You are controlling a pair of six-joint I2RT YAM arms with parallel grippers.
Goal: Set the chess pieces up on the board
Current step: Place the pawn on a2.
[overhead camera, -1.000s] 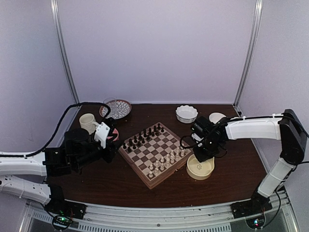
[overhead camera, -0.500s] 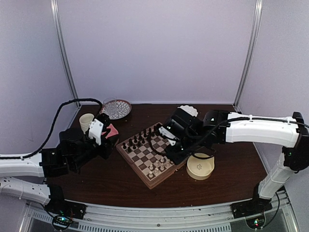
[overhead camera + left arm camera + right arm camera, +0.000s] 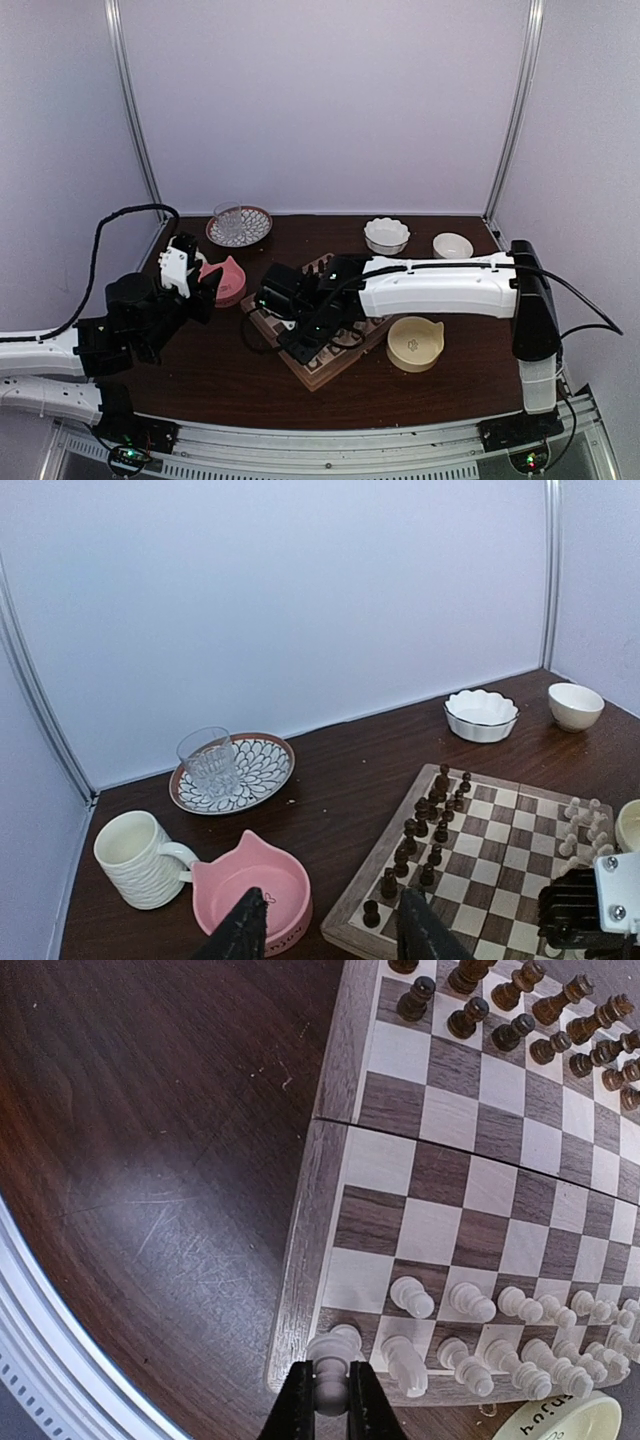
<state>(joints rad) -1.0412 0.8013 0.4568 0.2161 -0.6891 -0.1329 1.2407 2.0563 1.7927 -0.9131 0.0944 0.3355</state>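
Bearing the board (image 3: 500, 850): dark table (image 3: 350, 780), lilac walls (image 3: 300, 600).

1. Square wooden checkered chessboard (image 3: 450, 1175), light and dark brown squares, pale rim, flat on dark tabletop (image 3: 150, 1160).
2. Small cream-white chess pieces (image 3: 470, 1302) crowd two rows along one edge; one more pinched in right claw (image 3: 328, 1400) at the corner.
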